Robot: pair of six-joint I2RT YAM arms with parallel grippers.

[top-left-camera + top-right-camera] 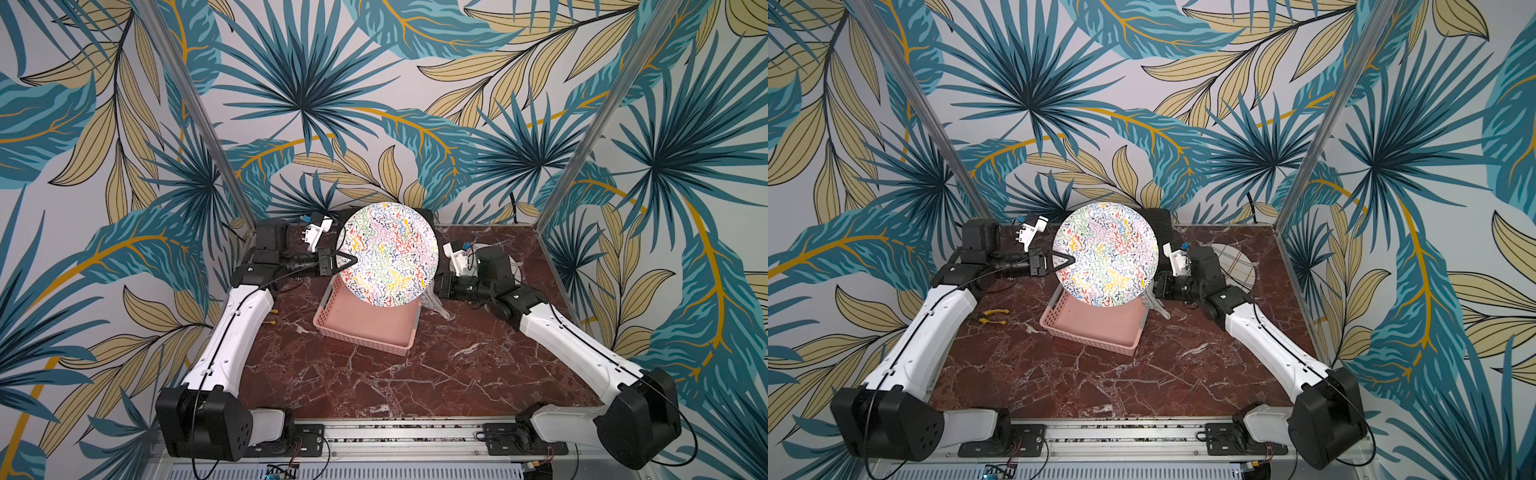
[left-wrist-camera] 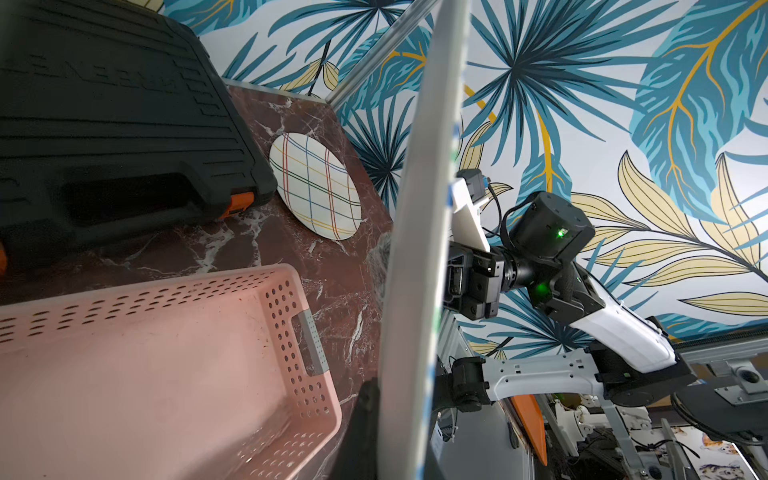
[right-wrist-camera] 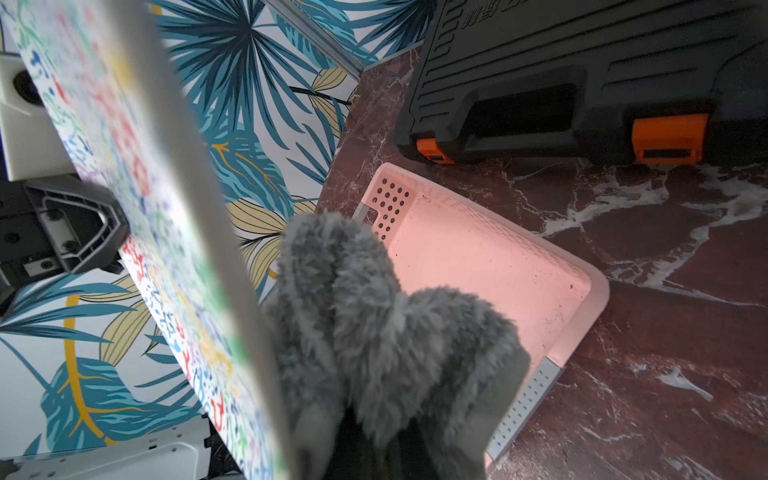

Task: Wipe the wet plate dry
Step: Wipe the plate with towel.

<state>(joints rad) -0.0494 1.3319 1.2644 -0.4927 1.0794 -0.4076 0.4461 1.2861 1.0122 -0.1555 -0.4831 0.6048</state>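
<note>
1. The plate point(image 1: 388, 254) hangs on edge above the basket point(image 1: 361, 347), clear of the counter point(image 1: 415, 374). Its patterned face is turned to the front and up, and its plain back to the rear wall.
2. The left fingers point(image 1: 349, 261) are pinched on the plate's left rim and carry it alone.
3. The cloth point(image 3: 374, 316), grey and fluffy, sits behind the plate at its lower right edge and seems to touch the back there. A fold of it shows below the rim in both top views.
4. The right fingers point(image 2: 455, 278) are closed on the cloth. Their tips are hidden behind the plate, just off its right rim.
5. My judgement is that the wipe turns on one relation. The cloth is on the back, the patterned face is bare, and the right arm is the nearer one. To dry the face, it must bring the cloth round the rim, or the left must turn the plate.
6. A second plate point(image 1: 1235, 266) lies flat on the counter beyond the right arm, a black case point(image 2: 116, 124) stands at the rear, and pliers point(image 1: 992, 318) lie beside the left arm.
</note>
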